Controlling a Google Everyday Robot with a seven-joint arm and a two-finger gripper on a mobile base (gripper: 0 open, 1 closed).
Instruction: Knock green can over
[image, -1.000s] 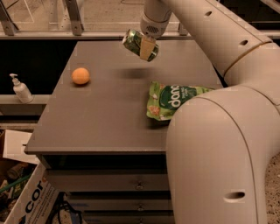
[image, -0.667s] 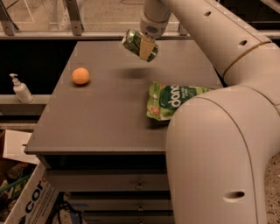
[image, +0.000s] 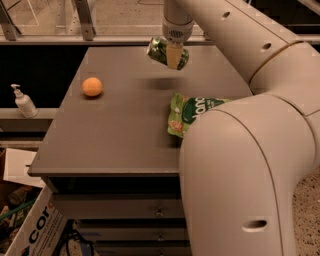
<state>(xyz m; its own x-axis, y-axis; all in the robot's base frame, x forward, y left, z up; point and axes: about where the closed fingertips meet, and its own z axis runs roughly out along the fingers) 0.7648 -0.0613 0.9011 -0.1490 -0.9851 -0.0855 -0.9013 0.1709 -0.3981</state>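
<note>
The green can (image: 159, 49) is dark green with pale markings. It lies tilted on its side in the air above the far part of the grey table (image: 120, 135), and its shadow falls on the tabletop below. My gripper (image: 173, 59) hangs from the arm at the top middle and is shut on the can. One pale finger (image: 174, 55) crosses the can's front.
An orange ball (image: 92, 86) sits on the table's left side. A light-green snack bag (image: 192, 112) lies at the right, partly behind my white arm (image: 235, 175). A soap bottle (image: 22, 101) stands on a ledge to the left. A cardboard box (image: 30, 225) is on the floor.
</note>
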